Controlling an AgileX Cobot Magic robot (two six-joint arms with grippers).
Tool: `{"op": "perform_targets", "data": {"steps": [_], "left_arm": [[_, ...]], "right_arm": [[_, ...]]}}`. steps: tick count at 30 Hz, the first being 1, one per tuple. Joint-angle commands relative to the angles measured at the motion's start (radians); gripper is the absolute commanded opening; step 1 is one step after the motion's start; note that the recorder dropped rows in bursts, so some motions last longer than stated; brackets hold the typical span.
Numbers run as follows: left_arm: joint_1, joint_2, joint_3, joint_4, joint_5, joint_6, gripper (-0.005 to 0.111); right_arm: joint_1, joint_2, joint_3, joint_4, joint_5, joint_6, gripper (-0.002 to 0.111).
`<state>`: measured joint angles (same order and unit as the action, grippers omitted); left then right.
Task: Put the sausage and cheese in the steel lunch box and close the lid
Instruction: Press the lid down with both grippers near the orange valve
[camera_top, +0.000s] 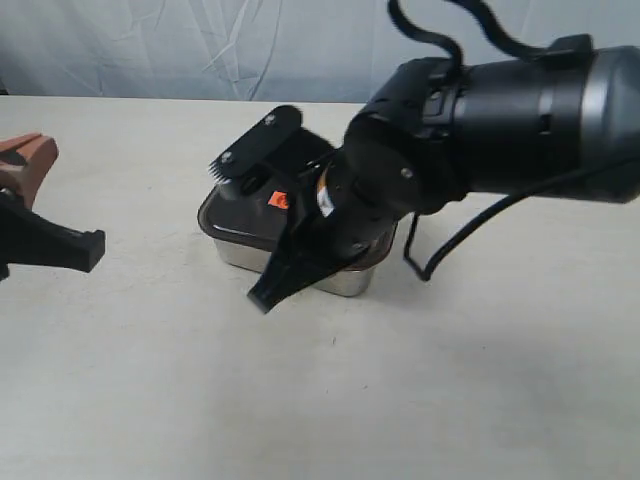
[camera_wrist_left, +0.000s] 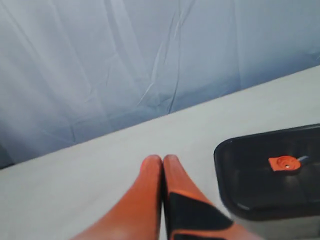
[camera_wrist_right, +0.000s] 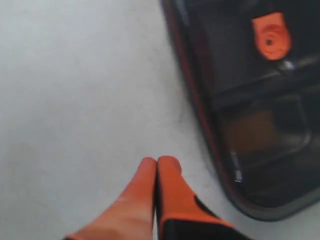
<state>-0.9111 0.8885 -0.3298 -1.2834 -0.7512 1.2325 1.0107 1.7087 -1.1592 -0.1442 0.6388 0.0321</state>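
Steel lunch box (camera_top: 345, 281) near the centre of the table (camera_top: 420, 400) in the exterior view, with the dark translucent lid (camera_top: 232, 214) lying over its top and the orange valve (camera_top: 280, 200) facing up. The lid covers the whole opening as far as the arm allows one to see, and its rim runs evenly along the box edge in the right wrist view. Whether it is pressed fully home cannot be told. Neither the sausage nor the cheese shows as a distinct item in any view. A dim brownish patch behind the smoky lid may be contents, but it is too blurred to name. The right gripper (camera_wrist_right: 157, 164) has its fingers pressed together with nothing between them. Its tip sits at about 7 o'clock of the box in the exterior view, over bare table just beside the lid's edge. The left gripper (camera_wrist_left: 162, 161), well apart at 9 o'clock of the box, is likewise closed and empty. Judged stage: loading appears finished and the lid is placed, so the task looks near its end. At most, a check or press on the lid's seating seems to remain.
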Motion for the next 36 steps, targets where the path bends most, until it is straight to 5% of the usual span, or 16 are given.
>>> {"op": "perform_targets", "data": {"steps": [1,14,22,36], "left_arm": [[0.004,0.111,-0.054,0.207,0.048,-0.100,0.000],[0.285,0.630,-0.354,0.472,0.273,-0.171,0.000],[0.298,0.816,-0.500,0.583,0.438,-0.193,0.000],[0.302,0.983,-0.504,0.587,0.543,-0.178,0.000]], "right_arm": [[-0.121,-0.010,0.028,-0.029,-0.066,0.021,-0.001],[-0.202,0.055,0.028,0.002,-0.259,0.020,-0.001],[-0.206,0.163,0.028,0.002,-0.277,0.020,-0.001],[-0.234,0.229,0.028,0.043,-0.253,0.020,-0.001]]}}
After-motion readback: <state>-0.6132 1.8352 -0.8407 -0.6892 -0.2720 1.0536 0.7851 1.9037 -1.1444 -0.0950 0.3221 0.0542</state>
